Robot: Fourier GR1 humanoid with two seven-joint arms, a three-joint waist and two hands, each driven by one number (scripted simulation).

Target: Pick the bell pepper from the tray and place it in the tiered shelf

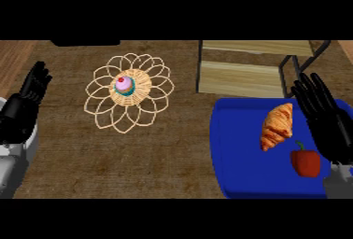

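One red bell pepper (305, 162) sits upright on the blue tray (241, 154) just beside a croissant (277, 126), with the right hand (324, 119) spread flat above the tray's right edge, the tiered shelf (251, 67) behind, and the left hand (27, 100) resting open at the desk's (103, 158) left.

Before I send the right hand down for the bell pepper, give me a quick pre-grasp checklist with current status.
1. Bell pepper on blue tray, upright, stem up: ok.
2. Right hand open, holding nothing: ok.
3. Right hand over the pepper: not ok, it is above the tray's right edge, beyond the pepper.
4. Croissant apart from the pepper: ok.
5. Tiered shelf boards free of objects: ok.
6. Left hand resting open at the left edge: ok.
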